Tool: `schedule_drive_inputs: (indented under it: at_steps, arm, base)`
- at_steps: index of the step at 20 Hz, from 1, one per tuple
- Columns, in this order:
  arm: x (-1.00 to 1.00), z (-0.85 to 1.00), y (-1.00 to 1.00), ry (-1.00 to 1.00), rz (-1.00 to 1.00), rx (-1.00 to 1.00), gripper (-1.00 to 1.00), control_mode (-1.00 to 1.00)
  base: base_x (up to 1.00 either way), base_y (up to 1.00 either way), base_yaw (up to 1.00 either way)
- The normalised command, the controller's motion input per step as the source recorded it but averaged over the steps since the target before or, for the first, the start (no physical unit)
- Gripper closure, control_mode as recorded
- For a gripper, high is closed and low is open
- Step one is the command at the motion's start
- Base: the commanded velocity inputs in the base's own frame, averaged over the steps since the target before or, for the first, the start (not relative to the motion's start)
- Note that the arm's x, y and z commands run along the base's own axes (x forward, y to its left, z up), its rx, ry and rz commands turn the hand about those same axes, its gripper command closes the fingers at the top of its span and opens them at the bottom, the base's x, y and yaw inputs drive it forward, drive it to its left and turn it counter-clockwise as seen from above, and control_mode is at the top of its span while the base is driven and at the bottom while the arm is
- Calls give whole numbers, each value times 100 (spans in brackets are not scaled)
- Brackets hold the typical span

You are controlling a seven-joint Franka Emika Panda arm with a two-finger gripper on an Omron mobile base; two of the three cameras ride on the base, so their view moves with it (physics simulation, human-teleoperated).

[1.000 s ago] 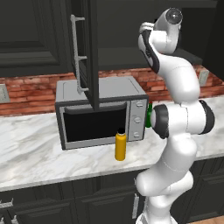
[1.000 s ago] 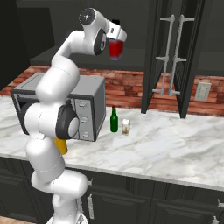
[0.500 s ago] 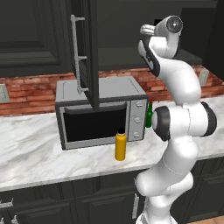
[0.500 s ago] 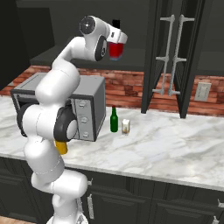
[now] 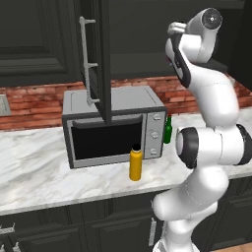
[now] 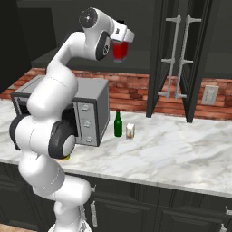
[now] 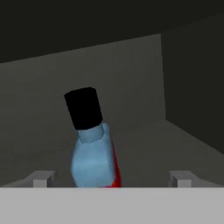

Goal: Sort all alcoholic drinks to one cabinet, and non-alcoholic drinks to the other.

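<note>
The gripper [image 7: 111,179] is raised into the upper cabinet [image 7: 131,65], its fingers [image 7: 41,178] spread wide on either side of the blue-and-red flat-sided bottle [image 7: 94,153]. Neither fingertip seems to touch the glass. The bottle stands upright, black cap [image 7: 83,107] on top; whether its base sits flat on the cabinet shelf [image 7: 175,144] I cannot tell.

A knock is the chief risk: the bottle could topple, roll toward the open front and drop to the surface [image 6: 181,154]. A finger brushing it on the way out could cause that.

Still on the surface are the dark-green bottle [image 6: 118,124], the small cream container [image 6: 130,131] just beside it, and the yellow-orange bottle [image 5: 136,164] before the microwave [image 5: 98,123].
</note>
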Motion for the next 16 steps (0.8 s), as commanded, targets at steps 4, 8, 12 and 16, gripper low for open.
schedule_drive_inputs:
  at_steps: [4,8,12,16]
  arm:
    - [-61,0,-2,13,0,0,-100,-100]
    - [-50,-9,0,15,0,0,-100,-100]
    - [-57,-19,0,11,0,0,-100,-100]
    - [-61,-27,0,6,1,0,-100,-100]
  base:
    - [0,0,0]
    - [0,0,0]
    - [0,0,0]
    - [0,0,0]
